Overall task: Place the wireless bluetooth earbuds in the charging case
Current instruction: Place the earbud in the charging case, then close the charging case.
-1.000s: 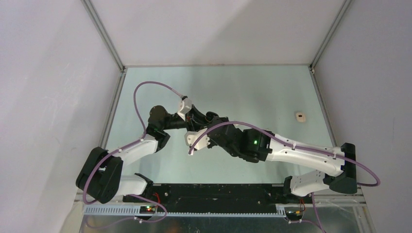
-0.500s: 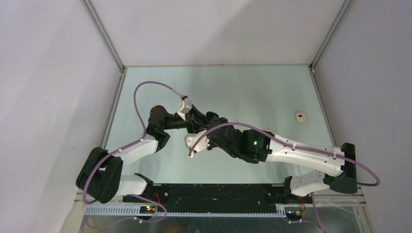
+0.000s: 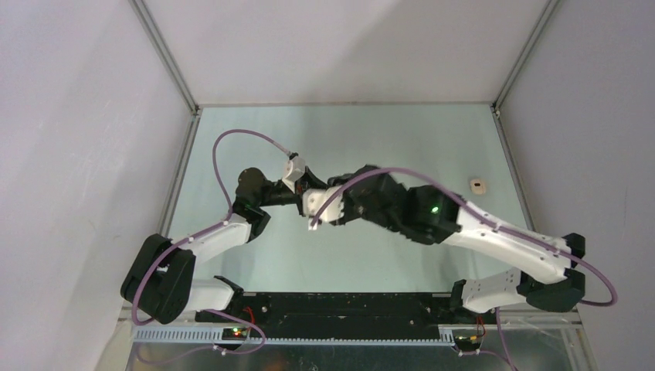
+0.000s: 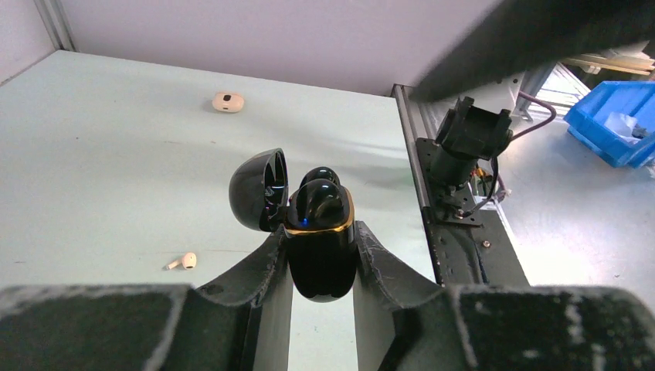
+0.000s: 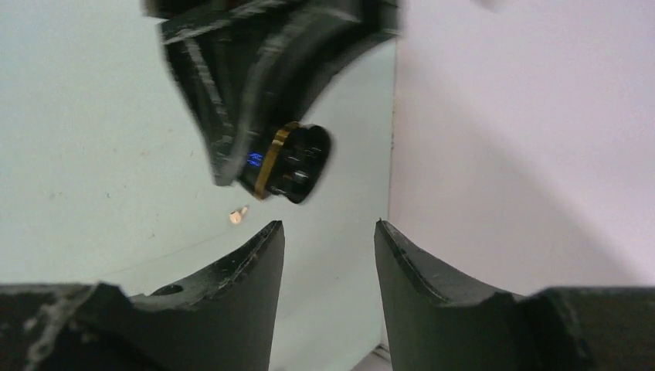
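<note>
My left gripper [image 4: 320, 229] is shut on the glossy black charging case [image 4: 320, 263], which has a gold rim. The case's lid [image 4: 257, 190] hangs open to the left. Two black earbuds [image 4: 319, 202] sit in the case's wells, one behind the other. My right gripper [image 5: 329, 224] is open with nothing between its fingers. It stands a short way back from the case [image 5: 290, 162], which shows ahead of it. An off-white earbud [image 4: 185, 260] lies loose on the table, left of the case. The right wrist view shows that earbud [image 5: 238, 215] too.
A small off-white case [image 3: 479, 185] lies on the table at the right and appears far off in the left wrist view [image 4: 227, 101]. The two arms cross closely at mid-table [image 3: 324, 197]. Walls enclose the green table [image 3: 386, 139] on three sides.
My right gripper has opened from shut and drawn back from the case, its arm swinging toward the far side. The left gripper has held the case still.
</note>
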